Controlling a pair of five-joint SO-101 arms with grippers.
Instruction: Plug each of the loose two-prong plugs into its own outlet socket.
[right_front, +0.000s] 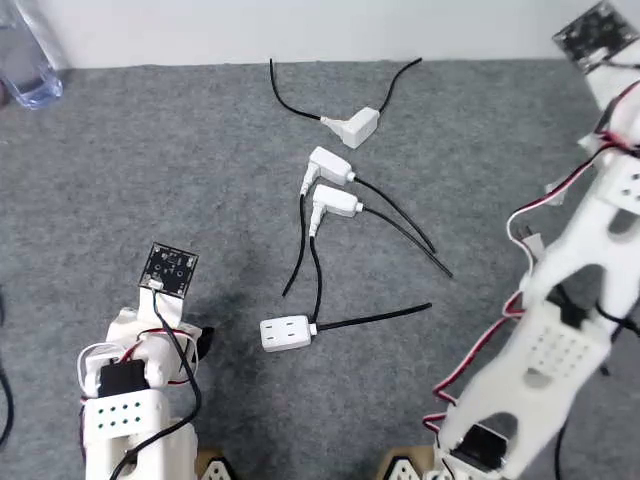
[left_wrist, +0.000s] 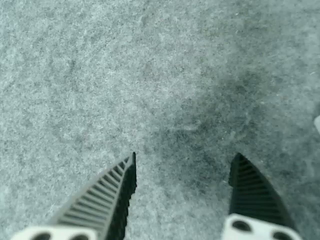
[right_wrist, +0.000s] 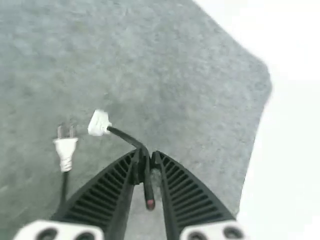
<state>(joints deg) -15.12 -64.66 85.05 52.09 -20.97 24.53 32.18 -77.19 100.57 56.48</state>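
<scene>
above the mat (left_wrist: 150, 75), left end effector (left_wrist: 186, 155) spread, right end effector (right_wrist: 146, 154) clamping cable (right_wrist: 125, 136) (black)

Soft, even, fairly bright light from overhead in the high view; the gray mat (right_front: 200, 150) is lit flat and the wall strip (right_front: 300, 30) at the far edge reads bright white. The white plugs (right_front: 330, 165) throw only thin, faint shadows. The white arm (right_front: 560, 330) at the side is bright, with little surface shading. The left wrist view is dimmer, with a broad soft shadow patch (left_wrist: 220, 115) on the mat ahead of the left gripper (left_wrist: 185, 156). In the right wrist view, the bare surface (right_wrist: 290, 100) past the mat's edge is blown out to flat white; the black cord (right_wrist: 125, 136) in the right gripper (right_wrist: 146, 154) reads dark.
</scene>
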